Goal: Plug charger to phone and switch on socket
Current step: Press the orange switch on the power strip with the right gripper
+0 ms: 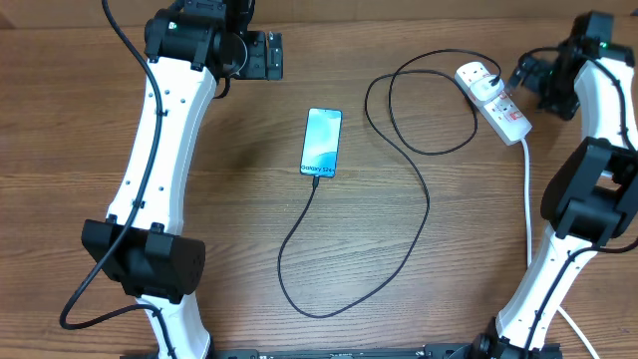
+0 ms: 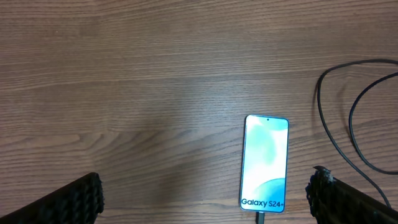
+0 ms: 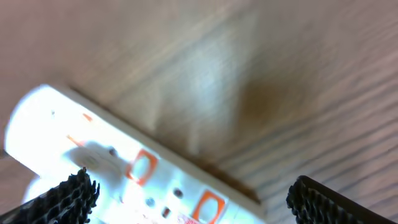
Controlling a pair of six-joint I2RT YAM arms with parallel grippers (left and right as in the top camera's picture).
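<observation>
Reading the phone point(image 2: 265, 163) first, you can make out "Galaxy S24" in dark letters across its light blue-teal screen, close to the short edge nearest your left wrist camera; the phone lies flat on the wooden table point(image 1: 229, 219), near the middle, between the two arms; the charger point(image 1: 424, 214) meets that same lettered edge with its small tip, then runs toward the robot's base, curls back up in a wide loop and reaches the far end of the socket point(image 1: 493, 98); the socket lies flat at the right rear of the table, its thick white cord point(image 1: 527, 199) trailing back toward the right arm's base; its red switches point(image 3: 142, 167) show as orange-red outlines in the blurred right wrist view, and any print on the strip is too smeared to read, so you cannot tell whether they are on or off; your left gripper point(image 2: 205, 193) sits behind the phone at the far side of the table, arm stretched forward, jaws wide apart and holding nothing; your right gripper point(image 3: 194, 183) hovers close over the socket, arm folded at the elbow, jaws likewise spread with nothing between them.
</observation>
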